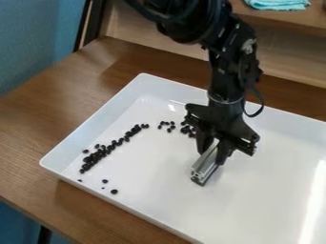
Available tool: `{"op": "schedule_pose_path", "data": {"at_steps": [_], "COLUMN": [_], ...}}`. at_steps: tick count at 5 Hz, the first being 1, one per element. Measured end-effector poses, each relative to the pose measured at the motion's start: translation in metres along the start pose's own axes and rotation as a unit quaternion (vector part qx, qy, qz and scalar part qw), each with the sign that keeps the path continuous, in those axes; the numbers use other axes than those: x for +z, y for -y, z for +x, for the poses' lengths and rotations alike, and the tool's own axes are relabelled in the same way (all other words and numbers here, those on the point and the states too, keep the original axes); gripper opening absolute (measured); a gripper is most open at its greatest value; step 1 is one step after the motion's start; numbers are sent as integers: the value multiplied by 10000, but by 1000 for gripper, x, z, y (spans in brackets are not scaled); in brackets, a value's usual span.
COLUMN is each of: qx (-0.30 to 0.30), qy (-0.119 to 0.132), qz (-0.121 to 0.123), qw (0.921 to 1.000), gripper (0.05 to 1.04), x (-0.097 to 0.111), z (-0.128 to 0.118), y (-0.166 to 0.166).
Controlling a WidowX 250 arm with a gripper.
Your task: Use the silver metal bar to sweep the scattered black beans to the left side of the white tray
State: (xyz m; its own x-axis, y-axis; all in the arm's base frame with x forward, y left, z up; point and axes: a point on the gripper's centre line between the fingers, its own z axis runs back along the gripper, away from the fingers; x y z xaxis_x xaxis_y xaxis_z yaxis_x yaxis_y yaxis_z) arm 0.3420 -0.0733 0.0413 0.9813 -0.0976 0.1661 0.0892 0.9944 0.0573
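The black gripper hangs down over the middle of a white tray. Its fingers are shut on a short silver metal bar, one finger on each side. The bar's lower end has a dark edge and is at or close to the tray floor; contact cannot be told. Small dark beans lie in a slanting line on the tray's left side. Another small group of beans is near the back, and some lie just left of the gripper, partly behind it.
A wooden table bears the tray, whose raised rim runs along its left and front. Behind stands a wooden shelf with a turquoise cloth on top. A few stray beans lie near the front left rim.
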Motion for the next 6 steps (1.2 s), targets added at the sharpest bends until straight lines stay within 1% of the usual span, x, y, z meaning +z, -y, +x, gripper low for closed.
{"op": "schedule_pose_path", "data": {"at_steps": [1,2,3,4,5,6], "qx": [225,639,967,1184,1825,2772], "qy": [10,24,7,65,121,98], "qz": [37,77,53,70,155,323], "qw": [9997,9979,9953,9929,9830,9602], "gripper": [370,370,370,370,370,370], "x": [-1,-3,-5,-6,-6,-4], "z": [-2,-3,-6,-7,-13,-30], "y": [-17,-48,-73,-88,-95,-108]}}
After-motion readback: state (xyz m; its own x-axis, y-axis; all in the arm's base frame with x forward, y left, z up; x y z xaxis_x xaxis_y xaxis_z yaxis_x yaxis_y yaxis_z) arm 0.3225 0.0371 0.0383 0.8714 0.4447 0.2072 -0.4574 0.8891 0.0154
